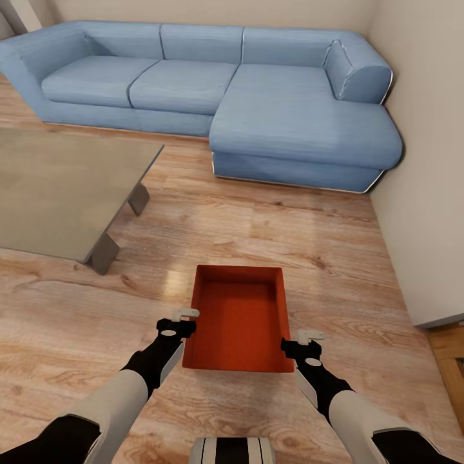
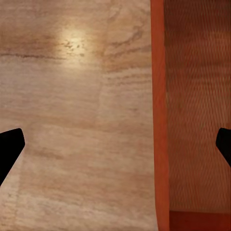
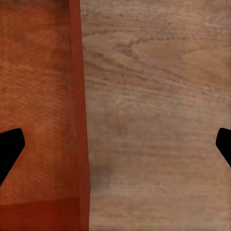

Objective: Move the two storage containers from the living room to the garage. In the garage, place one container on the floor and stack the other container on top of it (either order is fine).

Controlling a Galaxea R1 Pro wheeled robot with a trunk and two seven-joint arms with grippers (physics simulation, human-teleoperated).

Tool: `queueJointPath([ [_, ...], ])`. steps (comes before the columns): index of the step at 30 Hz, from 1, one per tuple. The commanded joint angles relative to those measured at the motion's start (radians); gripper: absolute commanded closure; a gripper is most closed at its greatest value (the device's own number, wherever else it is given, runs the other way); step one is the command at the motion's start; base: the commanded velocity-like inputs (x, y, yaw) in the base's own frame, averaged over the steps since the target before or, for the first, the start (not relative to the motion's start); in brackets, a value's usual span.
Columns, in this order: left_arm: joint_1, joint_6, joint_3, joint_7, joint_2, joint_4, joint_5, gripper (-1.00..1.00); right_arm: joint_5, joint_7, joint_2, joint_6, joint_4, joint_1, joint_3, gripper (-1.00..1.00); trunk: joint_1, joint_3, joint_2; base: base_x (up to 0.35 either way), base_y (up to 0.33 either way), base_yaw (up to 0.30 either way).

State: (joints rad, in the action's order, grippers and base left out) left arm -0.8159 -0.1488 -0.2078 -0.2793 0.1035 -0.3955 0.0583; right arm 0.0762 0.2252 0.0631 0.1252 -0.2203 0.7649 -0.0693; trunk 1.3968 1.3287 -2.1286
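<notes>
Both grippers, left gripper (image 1: 187,320) and right gripper (image 1: 303,343), are spread wide, each over one side wall of the storage container (image 1: 237,320) on the wood floor (image 1: 270,225) (nothing grabbed). Uneven squeezing could tip it.

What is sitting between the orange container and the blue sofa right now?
Nothing: in the head view, just bare wood-plank floor separates the storage container from the blue corner sofa.

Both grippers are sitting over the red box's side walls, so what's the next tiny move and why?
Probably lower both arms a little, then close. Each wrist view shows a storage container wall between wide-open fingers: the left gripper and the right gripper each straddle a long side, one fingertip inside, one over the wood floor.
</notes>
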Motion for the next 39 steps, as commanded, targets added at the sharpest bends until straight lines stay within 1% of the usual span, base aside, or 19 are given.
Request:
queueJointPath([
  [1, 0.000, -0.006, -0.008, -0.008, -0.001, -0.002, 0.006, -1.00, 0.008, 0.005, 0.000, 0.004, 0.001, 0.001, -0.007, -1.00, 0.000, 0.001, 0.000, 0.000, 0.000, 0.000],
  [15, 0.000, -0.004, -0.008, -0.006, 0.003, -0.001, 0.013, -1.00, 0.008, 0.005, 0.004, 0.004, 0.001, 0.001, -0.003, -1.00, 0.000, 0.001, 0.000, 0.000, 0.000, 0.000],
  [24, 0.000, -0.003, -0.008, 0.000, 0.006, -0.003, 0.042, -1.00, 0.008, 0.005, 0.006, 0.004, 0.001, 0.001, -0.003, -1.00, 0.000, 0.001, 0.000, 0.000, 0.000, 0.000],
  [30, 0.000, -0.003, -0.008, 0.004, 0.031, -0.002, 0.047, -1.00, 0.008, 0.005, 0.007, 0.004, 0.001, 0.001, -0.003, -1.00, 0.000, 0.001, 0.000, 0.000, 0.000, 0.000],
  [39, 0.000, -0.003, -0.008, 0.005, 0.036, -0.003, 0.048, -1.00, 0.008, 0.005, 0.006, 0.004, 0.001, 0.001, -0.003, -1.00, 0.000, 0.001, 0.000, 0.000, 0.000, 0.000],
])
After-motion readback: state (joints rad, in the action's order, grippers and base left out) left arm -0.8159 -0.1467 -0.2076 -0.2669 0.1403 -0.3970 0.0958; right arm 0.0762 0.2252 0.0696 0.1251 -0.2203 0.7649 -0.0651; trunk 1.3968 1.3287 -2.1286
